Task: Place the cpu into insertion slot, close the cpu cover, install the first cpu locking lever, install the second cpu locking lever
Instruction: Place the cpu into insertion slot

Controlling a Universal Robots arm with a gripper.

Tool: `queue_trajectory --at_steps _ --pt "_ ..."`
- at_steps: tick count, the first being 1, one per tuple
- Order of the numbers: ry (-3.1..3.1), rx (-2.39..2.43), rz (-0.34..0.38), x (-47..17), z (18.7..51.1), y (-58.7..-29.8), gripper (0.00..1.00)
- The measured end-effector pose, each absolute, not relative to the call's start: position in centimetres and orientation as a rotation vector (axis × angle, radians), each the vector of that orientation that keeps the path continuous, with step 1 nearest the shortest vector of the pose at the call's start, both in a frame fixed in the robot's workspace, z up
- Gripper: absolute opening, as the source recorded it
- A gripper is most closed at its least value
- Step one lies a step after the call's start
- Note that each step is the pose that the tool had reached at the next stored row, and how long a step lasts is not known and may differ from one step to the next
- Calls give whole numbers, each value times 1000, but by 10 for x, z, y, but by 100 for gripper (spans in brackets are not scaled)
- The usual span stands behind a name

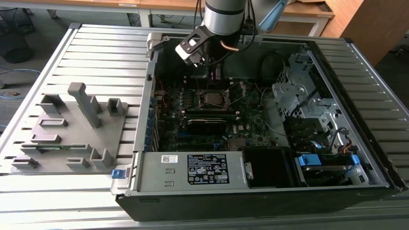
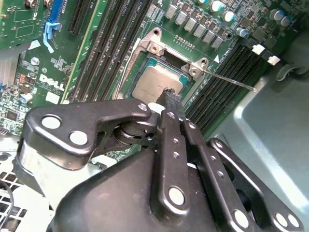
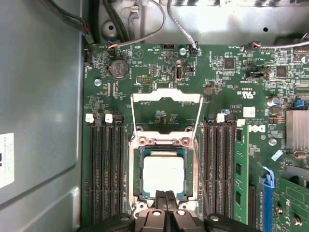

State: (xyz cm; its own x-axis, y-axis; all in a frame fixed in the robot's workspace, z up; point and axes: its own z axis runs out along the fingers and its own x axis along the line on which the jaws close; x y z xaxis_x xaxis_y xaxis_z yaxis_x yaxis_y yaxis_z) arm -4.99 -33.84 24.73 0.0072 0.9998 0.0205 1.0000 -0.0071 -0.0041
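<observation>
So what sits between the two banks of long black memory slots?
In the first wrist view, the insertion slot holding the cpu, with the gripper at its edge.

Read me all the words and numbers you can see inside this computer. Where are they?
Black-and-white sticker on the grey box: a barcode and tiny print, too small to read.
Green board: a white maker's logo, plus tiny white codes too small to read.
White label on the case wall: print too small to read.
No line can be quoted.

Open room above the cpu (image 3: pixel 163 175); memory slots (image 3: pixel 104 169) flank it, cpu cover (image 3: pixel 166 96) swung back.
</observation>
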Motion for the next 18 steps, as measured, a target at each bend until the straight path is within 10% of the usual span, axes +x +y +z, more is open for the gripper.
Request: queue_trajectory --at_steps 18 --pt "-2201 -2217 -18 -45 252 -338 11"
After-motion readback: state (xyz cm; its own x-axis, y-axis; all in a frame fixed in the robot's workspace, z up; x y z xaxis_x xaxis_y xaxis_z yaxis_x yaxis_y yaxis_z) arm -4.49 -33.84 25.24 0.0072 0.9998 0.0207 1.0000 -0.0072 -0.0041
